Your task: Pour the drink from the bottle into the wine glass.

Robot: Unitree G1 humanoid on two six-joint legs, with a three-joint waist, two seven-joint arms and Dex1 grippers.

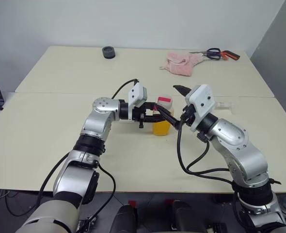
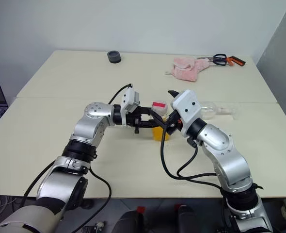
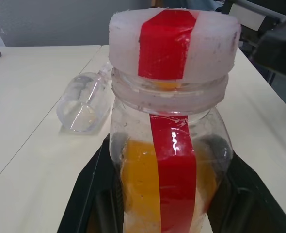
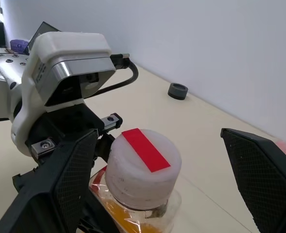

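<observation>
Bottle [image 3: 169,145]: upright, long axis vertical, cap [image 4: 143,160] pointing up, red label strip running base to cap. It stands near the middle of the worktop [image 1: 46,131], just short of the seam between the two boards. Left pincer [image 1: 150,114] is clamped on the body from the side, one finger on each flank. Right pincer [image 4: 157,165] stands wide, its fingers either side of the cap and apart from it, holding nothing.

Drink [image 3: 138,184]: fills most of the body, so judged not light, and it will slosh.

Handling, judged: thin clear plastic, likely to give under squeeze; body grip as now suits it. Cap is broad and smooth-sided; take it across its width.

Wine glass [image 3: 85,104]: lies on its side towards the right edge of the worktop, well apart from the bottle, long axis flat along the surface. Judged fragile and prone to rolling; the stem looks like the safest hold.
</observation>
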